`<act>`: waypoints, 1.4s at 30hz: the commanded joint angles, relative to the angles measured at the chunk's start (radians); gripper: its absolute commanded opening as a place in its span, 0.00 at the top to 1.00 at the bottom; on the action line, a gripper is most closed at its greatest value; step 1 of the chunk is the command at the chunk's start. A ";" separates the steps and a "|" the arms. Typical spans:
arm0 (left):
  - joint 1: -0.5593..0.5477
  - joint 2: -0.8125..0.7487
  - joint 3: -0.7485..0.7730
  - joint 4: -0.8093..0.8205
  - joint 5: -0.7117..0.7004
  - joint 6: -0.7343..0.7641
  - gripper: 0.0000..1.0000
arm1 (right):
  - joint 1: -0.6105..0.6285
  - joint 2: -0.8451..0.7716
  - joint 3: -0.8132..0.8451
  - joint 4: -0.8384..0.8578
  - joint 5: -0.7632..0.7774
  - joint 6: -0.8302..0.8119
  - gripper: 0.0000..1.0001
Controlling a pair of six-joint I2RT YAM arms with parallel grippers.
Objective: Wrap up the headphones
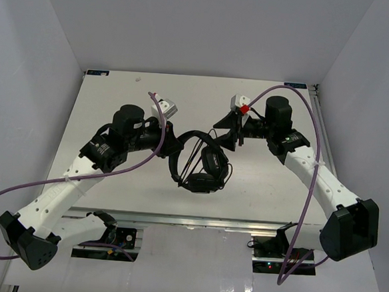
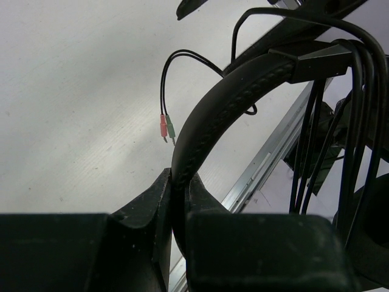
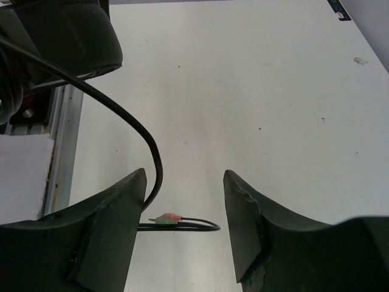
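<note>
We see the black over-ear headphones [image 1: 203,168] with padded earcups near the middle of the flat white table [image 1: 117,100] in the top view. Whether the earcups [image 1: 202,182] touch the surface we cannot tell.

The left gripper [image 2: 179,182] sits at the headphones' 9 o'clock. Its fingers are pressed together on the thin stitched black headband [image 2: 231,91], which arches up and away from them in the left wrist view.

The right gripper [image 3: 185,182] is at the headphones' 1 o'clock. Its fingers stand well apart and clamp nothing.

The long thin black cable [image 3: 121,115] curves down from 10 o'clock in the right wrist view. It passes just beside the inner edge of the finger [image 3: 109,231] on that side.

The small pink and green plugs [image 3: 168,218] at the cable's end lie between the fingers, toward 6 o'clock. Several loops of cable hang over the headband at 3 o'clock in the left wrist view.
</note>
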State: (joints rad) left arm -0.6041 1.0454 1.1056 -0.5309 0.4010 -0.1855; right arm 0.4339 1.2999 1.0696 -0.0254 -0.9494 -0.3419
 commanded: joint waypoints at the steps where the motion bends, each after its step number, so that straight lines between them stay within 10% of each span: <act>1: -0.003 -0.025 0.050 0.012 0.026 -0.035 1.00 | -0.003 -0.008 -0.019 0.107 -0.099 0.047 0.33; 13: -0.003 -0.021 0.074 -0.023 0.035 -0.038 1.00 | -0.076 0.046 0.001 0.058 -0.409 -0.168 0.12; 24: -0.003 -0.024 0.069 -0.022 0.036 -0.038 1.00 | -0.097 0.076 0.098 -0.372 -0.414 -0.613 0.12; 35: -0.003 -0.038 0.064 -0.025 0.045 -0.038 1.00 | -0.086 0.274 0.314 -1.208 -0.305 -1.475 0.12; 42: -0.003 -0.045 0.071 -0.035 0.041 -0.039 1.00 | -0.081 0.262 0.309 -1.215 -0.278 -1.519 0.12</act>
State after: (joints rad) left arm -0.6041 1.0418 1.1290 -0.5845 0.4080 -0.2002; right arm 0.3450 1.5900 1.3476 -1.1453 -1.2391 -1.7393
